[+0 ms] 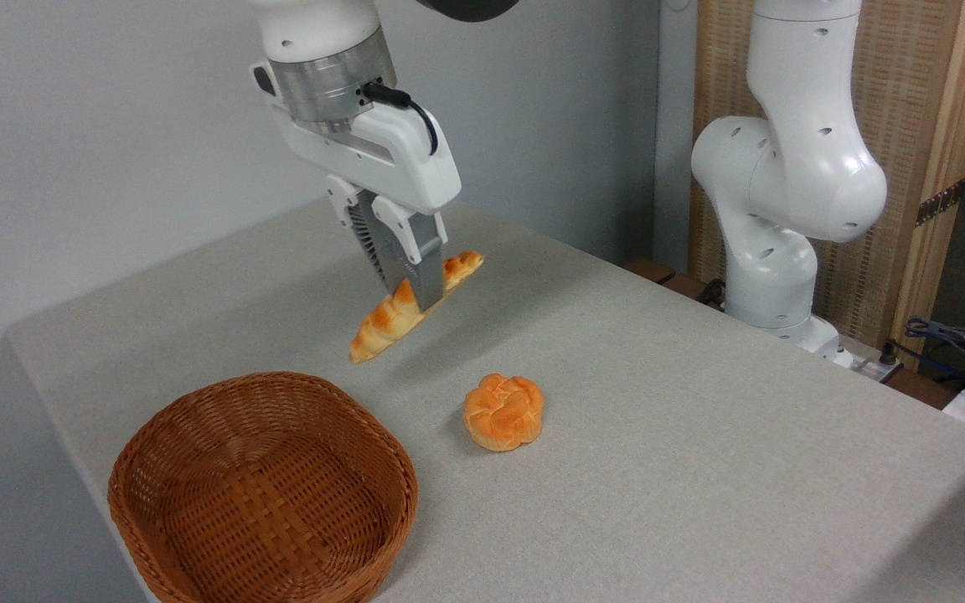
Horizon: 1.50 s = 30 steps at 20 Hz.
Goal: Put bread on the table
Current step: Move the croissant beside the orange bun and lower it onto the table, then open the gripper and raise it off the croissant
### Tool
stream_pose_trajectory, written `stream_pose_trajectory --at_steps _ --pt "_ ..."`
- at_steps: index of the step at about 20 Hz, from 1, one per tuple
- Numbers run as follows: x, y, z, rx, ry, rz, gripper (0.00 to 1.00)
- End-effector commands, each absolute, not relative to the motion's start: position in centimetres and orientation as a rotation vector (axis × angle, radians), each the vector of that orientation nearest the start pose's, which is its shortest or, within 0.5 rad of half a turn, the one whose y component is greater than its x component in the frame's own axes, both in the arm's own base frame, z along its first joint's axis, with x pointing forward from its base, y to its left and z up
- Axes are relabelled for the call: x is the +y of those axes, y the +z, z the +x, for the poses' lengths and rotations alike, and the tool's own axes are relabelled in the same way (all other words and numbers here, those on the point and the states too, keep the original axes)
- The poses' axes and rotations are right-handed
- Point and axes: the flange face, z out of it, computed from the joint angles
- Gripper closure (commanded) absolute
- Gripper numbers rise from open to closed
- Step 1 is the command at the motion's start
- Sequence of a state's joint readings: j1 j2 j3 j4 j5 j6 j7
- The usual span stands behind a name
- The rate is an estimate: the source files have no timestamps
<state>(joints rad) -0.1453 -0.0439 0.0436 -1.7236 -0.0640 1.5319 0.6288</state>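
Observation:
The bread (382, 322), a long golden-brown braided loaf, hangs tilted in the air above the light grey table (658, 402), its lower end pointing left toward the basket. My gripper (415, 295) is shut on the loaf's middle, fingers pointing down, with the loaf's upper end sticking out to the right of the fingers (425, 272). A shadow of the loaf lies on the table beneath it.
A small round orange knotted bun (503, 410) rests on the table right of centre. A brown woven wicker basket (260, 494) sits empty at the front left corner. The arm's white base (784, 193) stands beyond the table's right edge, with cables nearby.

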Motion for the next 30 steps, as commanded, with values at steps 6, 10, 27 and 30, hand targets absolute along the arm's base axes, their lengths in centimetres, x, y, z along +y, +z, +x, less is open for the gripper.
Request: stream_pose_trajectory --at_steps 6,10,27,30 --pt "-7.2 56.8 51.8 1.247 0.251 -3.021 0.0" --pt "-7.4 56.6 52.0 1.253 0.247 -3.017 0.0" --pt "-4.7 58.1 56.4 1.132 -0.213 -2.984 0.0" --pt "-4.7 58.0 56.5 1.166 -0.221 -2.967 0.0"
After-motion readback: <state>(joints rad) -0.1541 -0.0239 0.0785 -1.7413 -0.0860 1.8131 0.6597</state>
